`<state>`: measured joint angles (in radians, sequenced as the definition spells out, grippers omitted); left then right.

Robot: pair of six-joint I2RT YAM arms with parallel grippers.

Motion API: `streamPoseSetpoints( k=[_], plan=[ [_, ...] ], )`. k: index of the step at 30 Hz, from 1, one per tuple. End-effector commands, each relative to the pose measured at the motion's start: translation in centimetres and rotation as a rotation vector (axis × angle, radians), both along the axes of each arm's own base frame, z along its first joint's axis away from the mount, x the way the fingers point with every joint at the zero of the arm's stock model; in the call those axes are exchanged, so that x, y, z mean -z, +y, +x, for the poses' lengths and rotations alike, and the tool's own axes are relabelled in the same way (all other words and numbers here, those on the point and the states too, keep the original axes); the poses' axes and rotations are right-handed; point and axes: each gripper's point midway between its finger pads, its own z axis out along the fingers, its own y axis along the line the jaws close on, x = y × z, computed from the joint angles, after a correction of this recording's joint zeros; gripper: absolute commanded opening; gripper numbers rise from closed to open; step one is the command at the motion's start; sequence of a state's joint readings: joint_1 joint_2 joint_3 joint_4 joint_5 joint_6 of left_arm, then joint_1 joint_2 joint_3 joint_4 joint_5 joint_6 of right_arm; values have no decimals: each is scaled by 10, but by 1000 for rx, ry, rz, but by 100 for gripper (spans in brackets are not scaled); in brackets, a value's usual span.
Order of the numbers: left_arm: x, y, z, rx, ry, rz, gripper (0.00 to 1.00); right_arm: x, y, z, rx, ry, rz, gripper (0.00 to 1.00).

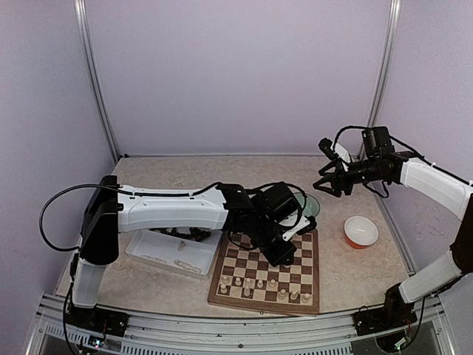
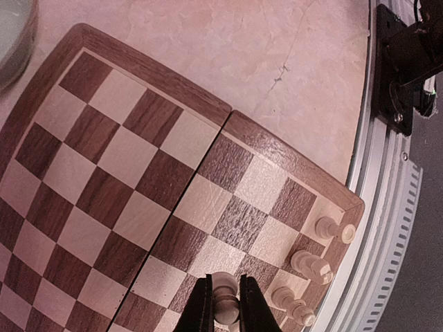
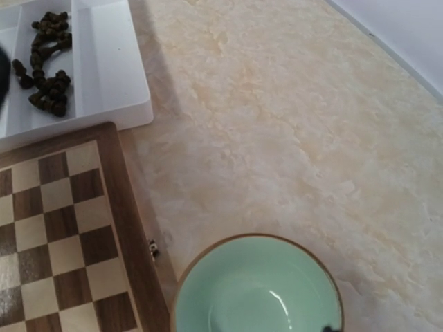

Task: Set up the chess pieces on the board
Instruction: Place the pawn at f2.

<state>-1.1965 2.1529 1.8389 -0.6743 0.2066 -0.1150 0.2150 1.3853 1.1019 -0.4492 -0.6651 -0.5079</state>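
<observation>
The left arm (image 1: 170,207) reached across the bench (image 1: 355,274) to the wooden chessboard (image 1: 240,260) at the near centre. Its left fingers (image 2: 201,308) were clamped on a single cream-white chess piece (image 2: 225,294) over the right half of the board. Whether that piece touched the squares could not be told.

Other cream-white pieces (image 1: 266,285) stood in the board's two near rows, and the left wrist view showed three of them (image 2: 311,264) lined up beside the near-right corner.

The right arm (image 1: 436,181) hung raised over the far right of the bench, well apart from the board. Its right fingers (image 1: 330,188) were spread and held nothing.

The dark brown-black pieces (image 3: 45,62) lay heaped in one compartment of a white divided tray (image 3: 111,76) just left of the board.

A pale green bowl (image 3: 256,290) sat just beyond the board's far-right corner, and a red bowl with a white inside (image 1: 361,231) rested on the bench to the right.
</observation>
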Motion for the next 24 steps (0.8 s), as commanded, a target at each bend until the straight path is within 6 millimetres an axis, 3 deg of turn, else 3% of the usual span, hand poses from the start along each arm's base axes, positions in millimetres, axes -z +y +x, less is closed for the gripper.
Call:
streamPoseSetpoints(
  k=[1,9,24],
  plan=[
    [18,1,-15,64,16,71,7,2,-3,1,2,-8,-1,61],
    [39,1,-26,92,21,126,7,4,0,-1,-17,10,12,61],
    [53,-1,-42,138,50,149,8,5,0,-2,-24,16,15,61]
  ],
)
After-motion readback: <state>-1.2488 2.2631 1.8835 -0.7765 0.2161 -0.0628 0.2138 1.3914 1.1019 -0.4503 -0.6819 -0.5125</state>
